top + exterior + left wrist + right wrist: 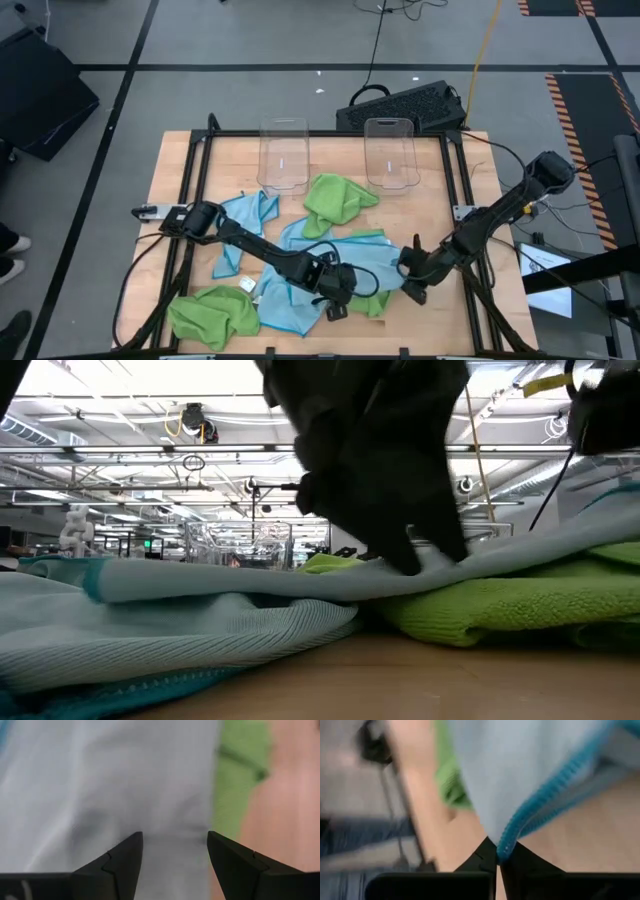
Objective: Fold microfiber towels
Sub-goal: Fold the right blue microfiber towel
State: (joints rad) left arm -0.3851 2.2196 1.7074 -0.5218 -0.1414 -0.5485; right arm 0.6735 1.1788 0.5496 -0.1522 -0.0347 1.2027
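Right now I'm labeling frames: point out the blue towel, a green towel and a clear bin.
blue towel (520, 765), right wrist view, flat face.
green towel (338, 197), high view, middle.
clear bin (285, 160), high view, wall.

The front half of the table (175, 160) is taken up by a spread of light blue towels (300, 270) and green towels (212, 312), over which both arms are stretched, the left gripper (338, 298) open above the blue cloth and the right gripper (410, 268) closed on a blue edge. The back edge is obstructed by two clear bins (284, 155), standing side by side with a bin-wide gap between them. Bare wood is left at the back left corner and along the right edge.
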